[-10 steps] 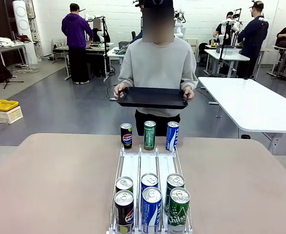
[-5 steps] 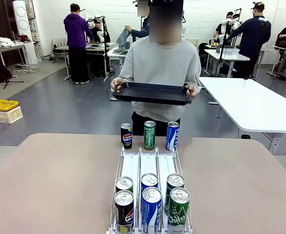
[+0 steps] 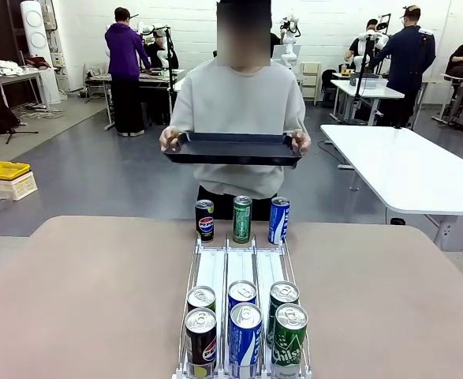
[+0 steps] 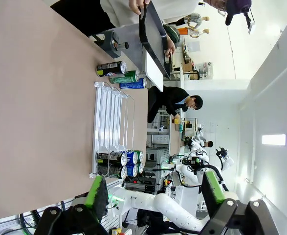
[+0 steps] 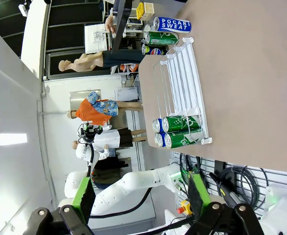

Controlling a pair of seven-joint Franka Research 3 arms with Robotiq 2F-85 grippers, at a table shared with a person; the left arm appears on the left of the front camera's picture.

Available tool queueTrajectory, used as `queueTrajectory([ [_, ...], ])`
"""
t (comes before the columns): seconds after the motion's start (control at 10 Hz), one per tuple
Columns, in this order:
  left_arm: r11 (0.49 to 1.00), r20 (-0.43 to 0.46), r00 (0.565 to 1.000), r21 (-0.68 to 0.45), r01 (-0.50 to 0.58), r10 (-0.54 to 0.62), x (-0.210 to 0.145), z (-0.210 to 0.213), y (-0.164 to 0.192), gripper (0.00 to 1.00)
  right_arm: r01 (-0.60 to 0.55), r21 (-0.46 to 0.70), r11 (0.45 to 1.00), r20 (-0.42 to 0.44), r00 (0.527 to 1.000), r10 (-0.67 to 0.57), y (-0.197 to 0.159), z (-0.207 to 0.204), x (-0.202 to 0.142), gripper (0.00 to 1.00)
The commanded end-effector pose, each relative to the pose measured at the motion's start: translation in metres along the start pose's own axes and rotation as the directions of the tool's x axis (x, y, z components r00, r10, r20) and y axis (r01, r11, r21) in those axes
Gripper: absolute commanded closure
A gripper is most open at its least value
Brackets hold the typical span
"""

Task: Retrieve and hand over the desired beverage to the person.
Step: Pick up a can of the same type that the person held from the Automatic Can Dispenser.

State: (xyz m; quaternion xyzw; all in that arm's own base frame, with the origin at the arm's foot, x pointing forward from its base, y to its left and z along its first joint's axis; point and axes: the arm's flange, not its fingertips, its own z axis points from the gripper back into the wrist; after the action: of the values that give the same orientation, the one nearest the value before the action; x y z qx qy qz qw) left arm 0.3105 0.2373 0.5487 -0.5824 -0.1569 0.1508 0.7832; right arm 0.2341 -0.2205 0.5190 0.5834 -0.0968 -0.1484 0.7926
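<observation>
Left pincer [image 4: 153, 193] and right pincer [image 5: 140, 195] both stand apart, holding nothing. The person [image 3: 235, 103], top centre, holds a black tray [image 3: 233, 148]. Cans [image 3: 245, 332] stand in the rack [image 3: 212, 272] at bottom centre of the worktop [image 3: 81, 292].

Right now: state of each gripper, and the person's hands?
Left gripper: open, empty.
Right gripper: open, empty.
Person's hands: both holding the black tray by its ends.

Shows the person [image 3: 231, 103] closer to the 12 o'clock edge of the surface [image 3: 97, 300], shifted slightly toward 9 o'clock; shows the black tray [image 3: 233, 148] carried higher than before.
</observation>
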Motion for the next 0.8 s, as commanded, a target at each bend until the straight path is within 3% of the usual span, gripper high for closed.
queueTrajectory([
  [0.0,1.000,0.001,1.000,-0.013,0.007,-0.007,0.0006,0.0008,-0.0013,0.00,-0.010,0.024,1.000,0.006,1.000,0.010,-0.0002,-0.0002,0.0004,0.00],
  [0.7,1.000,0.001,1.000,-0.013,0.007,-0.007,0.0006,0.0008,-0.0013,0.00,-0.010,0.024,1.000,0.006,1.000,0.010,-0.0002,-0.0002,0.0004,0.00],
])
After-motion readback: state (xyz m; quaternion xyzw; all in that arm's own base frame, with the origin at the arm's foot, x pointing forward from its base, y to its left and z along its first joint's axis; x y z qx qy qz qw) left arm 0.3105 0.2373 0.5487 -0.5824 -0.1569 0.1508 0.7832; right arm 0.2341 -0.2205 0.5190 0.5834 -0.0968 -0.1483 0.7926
